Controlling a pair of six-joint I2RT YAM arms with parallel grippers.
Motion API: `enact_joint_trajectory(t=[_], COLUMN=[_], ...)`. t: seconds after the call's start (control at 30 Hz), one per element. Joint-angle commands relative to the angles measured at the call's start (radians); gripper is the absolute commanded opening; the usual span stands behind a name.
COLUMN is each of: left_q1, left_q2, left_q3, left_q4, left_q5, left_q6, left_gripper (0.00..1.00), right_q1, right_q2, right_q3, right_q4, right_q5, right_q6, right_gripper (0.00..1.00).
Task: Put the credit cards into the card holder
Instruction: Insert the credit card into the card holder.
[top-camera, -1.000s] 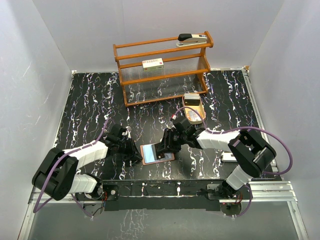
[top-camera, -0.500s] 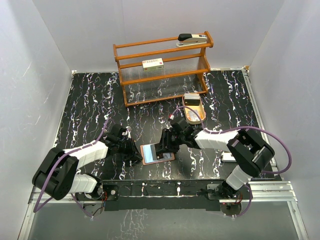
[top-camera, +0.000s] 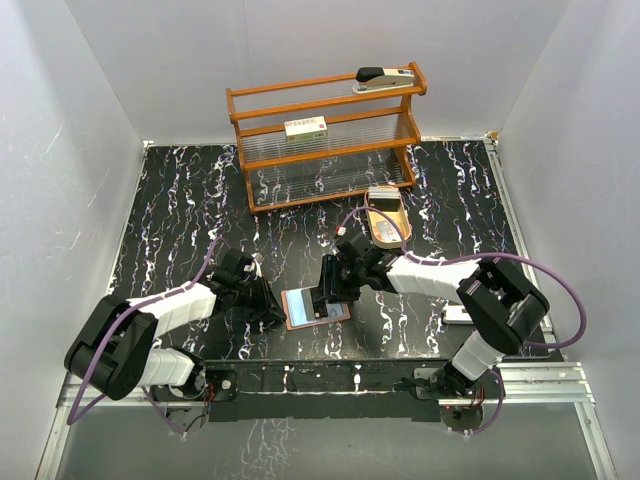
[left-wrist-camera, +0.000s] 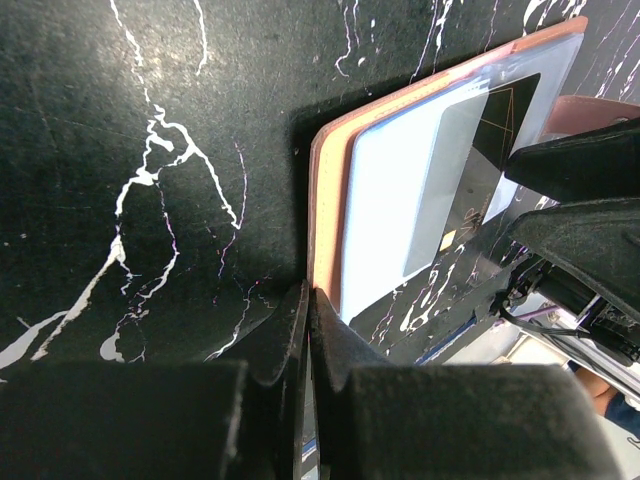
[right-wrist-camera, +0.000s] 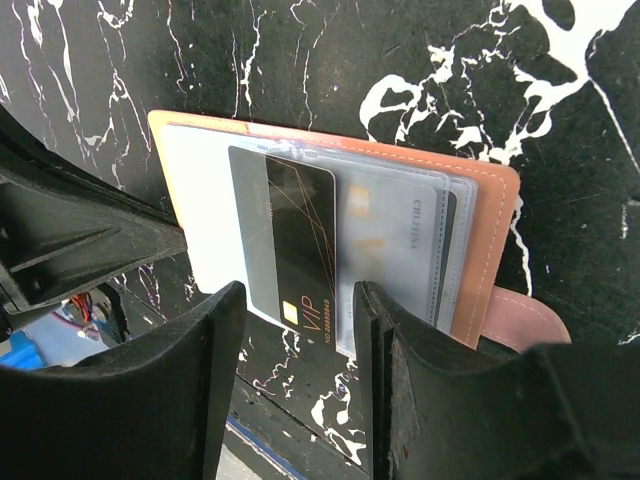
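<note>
card holder (right-wrist-camera: 497, 250): tan leather-look, stitched | black card (right-wrist-camera: 300, 235): glossy plastic | table (right-wrist-camera: 420, 60): matt, marbled

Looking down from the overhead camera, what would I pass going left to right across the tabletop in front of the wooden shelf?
left gripper → card holder → oval wooden tray

Reddish-brown card holder (right-wrist-camera: 492, 228); black credit card (right-wrist-camera: 300, 235); white-veined black table (top-camera: 180, 210).
</note>
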Motion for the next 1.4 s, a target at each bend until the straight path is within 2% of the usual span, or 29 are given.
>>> enact_joint_trajectory(t=[0.0, 0.23, 0.5, 0.63, 1.1, 1.23, 1.37], left_q1=[-0.005, -0.005, -0.005, -0.006, -0.005, -0.005, -0.005], left_q2=[-0.006, -0.007, 0.000, 0.006, 0.020, 0.009, -0.010], left_q3=[-0.016, -0.017, -0.016, -0.015, -0.002, 0.014, 0.028], left_q4=[-0.018, -0.015, -0.005, 0.001, -0.006, -0.040, -0.088], left_q5=[0.007, 0.009, 0.011, 0.015, 0.016, 0.004, -0.021], left_q6=[-0.003, -0.006, -0.010, -0.011, 0.001, 0.011, 0.027], left_gripper=[0.00, 0.00, 0.00, 0.00, 0.00, 0.00, 0.00], right_q1=[0.001, 0.003, 0.026, 0.037, 0.058, 0.058, 0.055], right_q2=[-0.021, 0.032, 0.054, 0.076, 0.131, 0.102, 0.026], right_q3=[0.024, 0.024, 0.046, 0.057, 0.091, 0.103, 0.145], right_q4=[-0.014, 0.055, 0.089, 0.106, 0.135, 0.087, -0.019], right_q5=[0.018, -0.038, -0.068, -0.081, -0.108, -0.090, -0.001], right_q6=[-0.023, -0.022, -0.035, -0.036, -0.112, -0.141, -0.192], right_gripper=[0.46, 0.45, 0.32, 0.28, 0.29, 0.30, 0.36])
